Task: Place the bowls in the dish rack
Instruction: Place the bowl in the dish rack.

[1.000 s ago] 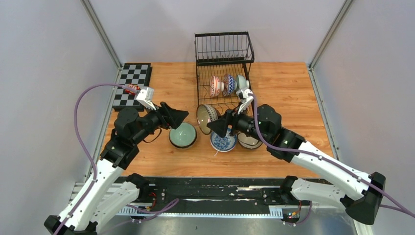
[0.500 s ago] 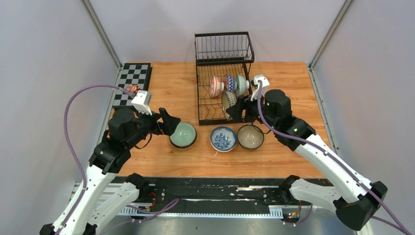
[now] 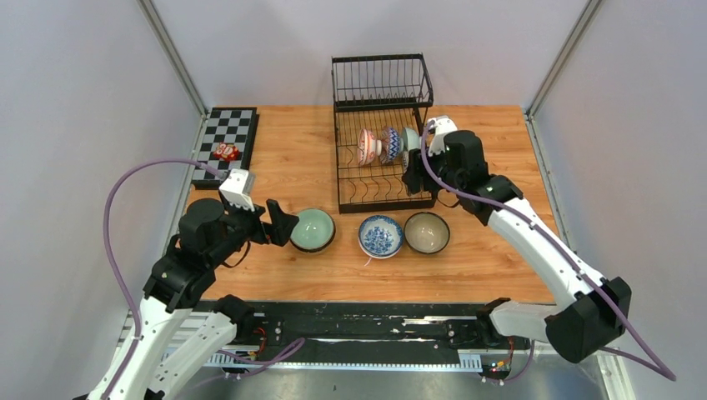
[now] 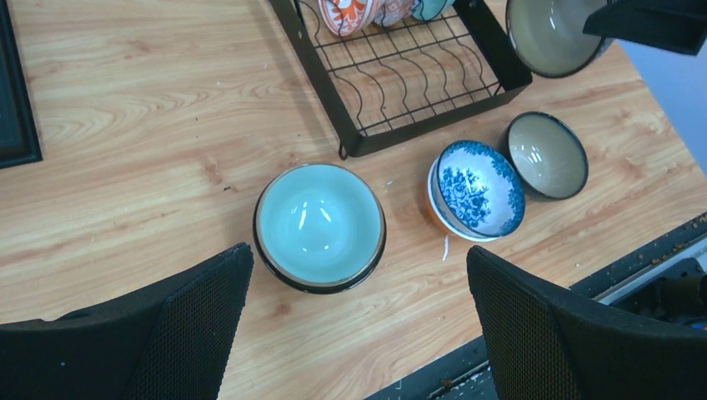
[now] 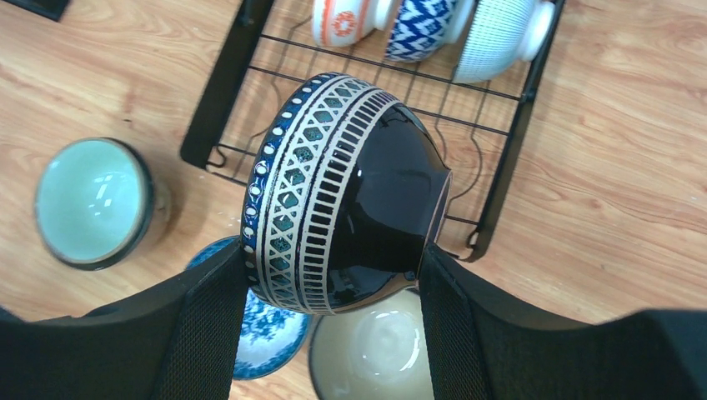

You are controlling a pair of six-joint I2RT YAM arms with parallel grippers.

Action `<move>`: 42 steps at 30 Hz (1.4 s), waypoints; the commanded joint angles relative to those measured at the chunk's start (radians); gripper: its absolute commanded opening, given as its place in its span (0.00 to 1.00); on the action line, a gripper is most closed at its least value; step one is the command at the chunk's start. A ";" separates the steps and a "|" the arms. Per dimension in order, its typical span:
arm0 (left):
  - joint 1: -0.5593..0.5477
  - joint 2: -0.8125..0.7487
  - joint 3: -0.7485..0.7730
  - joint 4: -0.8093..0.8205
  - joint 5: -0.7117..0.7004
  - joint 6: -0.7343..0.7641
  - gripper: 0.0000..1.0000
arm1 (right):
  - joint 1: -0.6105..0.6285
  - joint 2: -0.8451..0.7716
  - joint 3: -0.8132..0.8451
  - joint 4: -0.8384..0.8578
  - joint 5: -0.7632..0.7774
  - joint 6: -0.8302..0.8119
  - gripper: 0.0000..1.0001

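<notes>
My right gripper (image 5: 333, 275) is shut on a dark bowl with a blue and white patterned rim (image 5: 350, 187), held on its side above the right part of the black wire dish rack (image 3: 379, 179). Three bowls (image 3: 388, 143) stand on edge in the rack. Five more sit on the table in front of it: pale green (image 3: 313, 229) and blue-patterned (image 3: 381, 237), each stacked in another bowl, and cream dark-rimmed (image 3: 427, 232). My left gripper (image 4: 360, 267) is open and empty, just near and left of the pale green bowl (image 4: 319, 225), not touching it.
A black-and-white checkerboard (image 3: 223, 137) lies at the far left with a small red object (image 3: 225, 152) on it. The rack's upper wire basket (image 3: 382, 82) stands at the back. Grey walls close in both sides.
The right arm has carried the patterned bowl from above the table's bowls back to over the rack. The left gripper has opened wide and drawn back left of the green bowl.
</notes>
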 commanded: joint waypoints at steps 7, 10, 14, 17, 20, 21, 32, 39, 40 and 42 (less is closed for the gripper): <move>-0.011 -0.025 -0.097 0.019 0.050 0.015 1.00 | -0.082 0.148 0.091 0.014 0.105 -0.101 0.03; -0.017 -0.029 -0.106 0.020 0.028 0.019 1.00 | -0.095 0.196 0.102 0.012 0.117 -0.113 0.03; -0.022 -0.032 -0.117 0.025 0.025 0.017 1.00 | -0.110 0.258 0.127 0.012 0.140 -0.130 0.03; -0.025 -0.034 -0.118 0.022 0.020 0.019 1.00 | -0.118 0.299 0.147 0.012 0.137 -0.136 0.03; -0.028 -0.034 -0.119 0.022 0.014 0.020 1.00 | -0.126 0.335 0.163 0.012 0.137 -0.143 0.03; -0.028 -0.034 -0.119 0.024 0.013 0.020 1.00 | -0.128 0.351 0.168 0.012 0.134 -0.145 0.03; -0.041 -0.036 -0.121 0.022 0.008 0.023 1.00 | -0.148 0.459 0.216 0.003 0.035 -0.161 0.03; -0.048 -0.033 -0.121 0.022 0.007 0.020 1.00 | -0.153 0.510 0.232 -0.019 0.017 -0.175 0.03; -0.049 -0.032 -0.121 0.022 0.007 0.020 1.00 | -0.154 0.517 0.233 -0.019 0.013 -0.175 0.03; -0.049 -0.031 -0.120 0.022 0.007 0.021 1.00 | -0.157 0.531 0.234 -0.020 0.001 -0.173 0.03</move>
